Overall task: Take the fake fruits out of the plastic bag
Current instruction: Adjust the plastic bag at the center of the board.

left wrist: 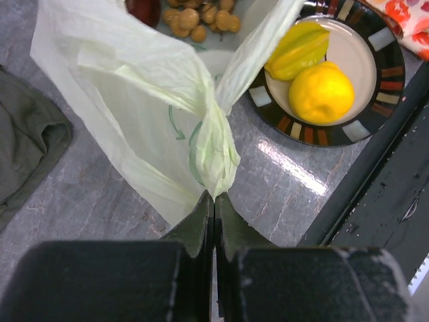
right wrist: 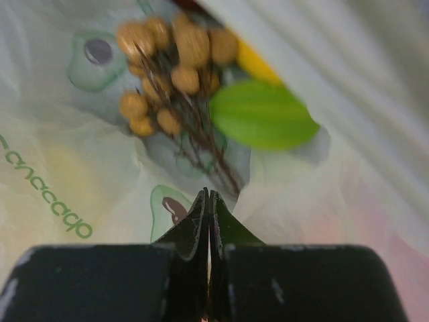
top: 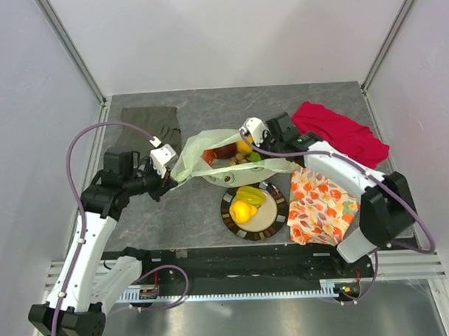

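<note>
The bag [top: 198,150] is held open at mid-table, its handle [left wrist: 214,151] pinched in the fully closed left gripper [left wrist: 214,199]. The right gripper [right wrist: 209,196], jaws together, is placed inside beside the grape cluster [right wrist: 174,74]; whether anything is grasped cannot be told. The lemon [top: 242,211] is laid on the plate [top: 226,212].

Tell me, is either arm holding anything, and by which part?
The left fingers pinch the plastic bag by its twisted handle. The right fingers are shut near the stems of the brown cluster; a grip cannot be told.
</note>
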`<state>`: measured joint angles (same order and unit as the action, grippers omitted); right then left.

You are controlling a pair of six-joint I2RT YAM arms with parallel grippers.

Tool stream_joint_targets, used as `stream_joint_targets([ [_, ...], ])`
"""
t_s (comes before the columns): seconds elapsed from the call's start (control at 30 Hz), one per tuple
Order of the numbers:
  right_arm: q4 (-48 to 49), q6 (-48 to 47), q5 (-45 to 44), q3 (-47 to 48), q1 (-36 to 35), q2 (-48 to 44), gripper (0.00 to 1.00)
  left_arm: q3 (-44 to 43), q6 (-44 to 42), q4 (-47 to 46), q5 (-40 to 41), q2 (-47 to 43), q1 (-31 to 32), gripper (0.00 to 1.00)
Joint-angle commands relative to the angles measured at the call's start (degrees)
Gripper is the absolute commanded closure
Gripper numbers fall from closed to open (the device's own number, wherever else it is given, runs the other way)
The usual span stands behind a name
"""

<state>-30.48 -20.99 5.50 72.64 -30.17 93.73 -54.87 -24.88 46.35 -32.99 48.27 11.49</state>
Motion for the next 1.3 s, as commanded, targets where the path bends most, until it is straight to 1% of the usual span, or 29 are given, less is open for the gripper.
stream_joint_targets([
  [0.0, 11.9, 0.2, 8.4, -11.4, -0.4, -5.0, 0.97, 2.0, -5.1, -0.3, 1.1, 0.0, 0.7, 0.98],
  [0.07, 10.5, 0.9, 7.1, -11.3, -0.6, -3.4, 0.93, 2.1, -5.8, -0.1, 1.2, 0.4, 1.2, 0.98],
  [0.1, 10.2, 1.2, 6.3, -11.1, -0.6, -3.0, 0.81, 2.0, -6.0, 0.1, 1.5, 0.6, 1.3, 0.98],
  [0.17, 10.3, 1.7, 5.7, -11.2, -0.7, -3.1, 0.67, 2.0, -6.3, 0.1, 1.7, 0.8, 1.5, 0.99],
  [0.2, 10.4, 1.6, 5.4, -10.8, -0.7, -3.4, 0.57, 1.4, -6.2, 0.1, 1.5, 0.9, 1.4, 0.98],
  [0.3, 10.4, 1.5, 5.2, -7.5, -0.8, -3.5, 0.46, -0.7, -3.2, -3.7, 0.7, 2.5, 1.5, 0.98],
  [0.37, 10.1, 1.5, 5.5, -5.1, -0.8, -2.5, 0.44, -3.1, 0.5, -8.2, -0.4, 5.1, 1.5, 0.98],
  [0.4, 10.2, 1.5, 5.3, -2.5, -0.8, -1.9, 0.42, -6.7, 2.2, -9.8, -0.7, 8.6, 1.4, 0.99],
  [0.43, 10.1, 1.5, 2.4, -1.0, -0.8, 0.0, 0.42, -8.9, 5.1, -11.2, -0.9, 11.0, 1.5, 0.98],
  [0.47, 10.1, 1.7, 0.2, 2.2, -0.6, 1.4, 0.41, -14.0, 6.2, -12.8, -1.6, 13.3, 1.5, 0.98],
  [0.5, 10.1, 1.8, -2.1, 4.0, -0.4, 4.1, 0.41, -16.9, 7.1, -13.1, -4.0, 18.6, 1.5, 0.99],
  [0.53, 10.0, 2.0, -4.7, 5.7, 0.6, 5.5, 0.41, -20.1, 9.6, -13.4, -4.9, 21.1, 1.5, 0.98],
  [0.57, 10.2, 2.2, -5.1, 9.0, 1.5, 6.5, 0.41, -26.4, 11.3, -13.6, -5.5, 23.5, 1.5, 0.99],
  [0.6, 10.4, 2.8, -5.1, 10.5, 2.4, 8.5, 0.41, -29.5, 12.9, -14.2, -6.7, 28.4, 1.5, 0.98],
  [0.63, 11.0, 3.1, -6.9, 12.1, 4.4, 9.4, 0.4, -32.5, 16.0, -14.5, -7.5, 30.4, 1.5, 0.98],
  [0.67, 11.1, 3.2, -7.0, 15.6, 5.4, 10.4, 0.4, -37.8, 17.4, -15.1, -8.7, 32.6, 1.5, 0.98],
  [0.7, 11.2, 2.8, -7.3, 17.4, 6.3, 12.1, 0.4, -40.4, 18.9, -17.1, -8.8, 34.2, 1.5, 0.98],
  [0.73, 11.8, 2.5, -7.7, 19.3, 7.7, 13.0, 0.4, -42.9, 21.3, -18.1, -8.8, 37.9, 1.5, 0.99],
  [0.77, 12.2, 2.0, -8.0, 22.7, 8.5, 13.7, 0.4, -48.3, 22.3, -19.2, -8.2, 39.7, 1.5, 0.98],
  [0.8, 12.5, 0.9, -8.6, 24.5, 9.2, 15.2, 0.39, -51.3, 24.2, -20.6, -7.6, 41.4, 1.5, 0.98],
  [0.83, 12.8, 0.3, -9.2, 26.4, 10.4, 16.0, 0.39, -54.4, 24.4, -21.1, -7.4, 45.6, 1.5, 0.98],
  [0.87, 12.9, -0.3, -10.3, 30.0, 11.0, 16.9, 0.39, -61.0, 25.2, -21.5, -7.3, 47.5, 1.4, 0.98],
  [0.93, 13.3, -1.4, -11.1, 33.2, 13.2, 19.5, 0.39, -66.5, 28.3, -24.4, -6.9, 51.1, 1.5, 0.98],
  [0.97, 13.3, -1.8, -11.6, 36.8, 13.9, 20.3, 0.38, -70.4, 28.9, -25.6, -7.3, 53.6, 1.5, 0.98],
  [1.03, 13.2, -1.7, -12.7, 41.0, 15.9, 22.7, 0.38, -74.0, 29.6, -28.5, -7.3, 55.3, 1.7, 0.98],
  [1.07, 13.1, -1.7, -12.4, 44.6, 16.5, 23.2, 0.38, -77.0, 30.0, -29.3, -7.1, 56.7, 1.7, 0.98],
  [1.17, 12.8, -2.5, -12.3, 46.9, 17.5, 23.1, 0.37, -79.2, 30.2, -30.1, -8.0, 56.2, 1.9, 0.98],
  [1.23, 12.5, -2.0, -10.1, 43.9, 17.4, 19.7, 0.37, -77.0, 28.7, -28.1, -8.8, 53.9, 1.9, 0.98],
  [1.27, 12.4, -1.1, -8.7, 38.1, 17.4, 17.9, 0.37, -71.6, 28.1, -25.6, -10.0, 52.5, 1.9, 0.98],
])
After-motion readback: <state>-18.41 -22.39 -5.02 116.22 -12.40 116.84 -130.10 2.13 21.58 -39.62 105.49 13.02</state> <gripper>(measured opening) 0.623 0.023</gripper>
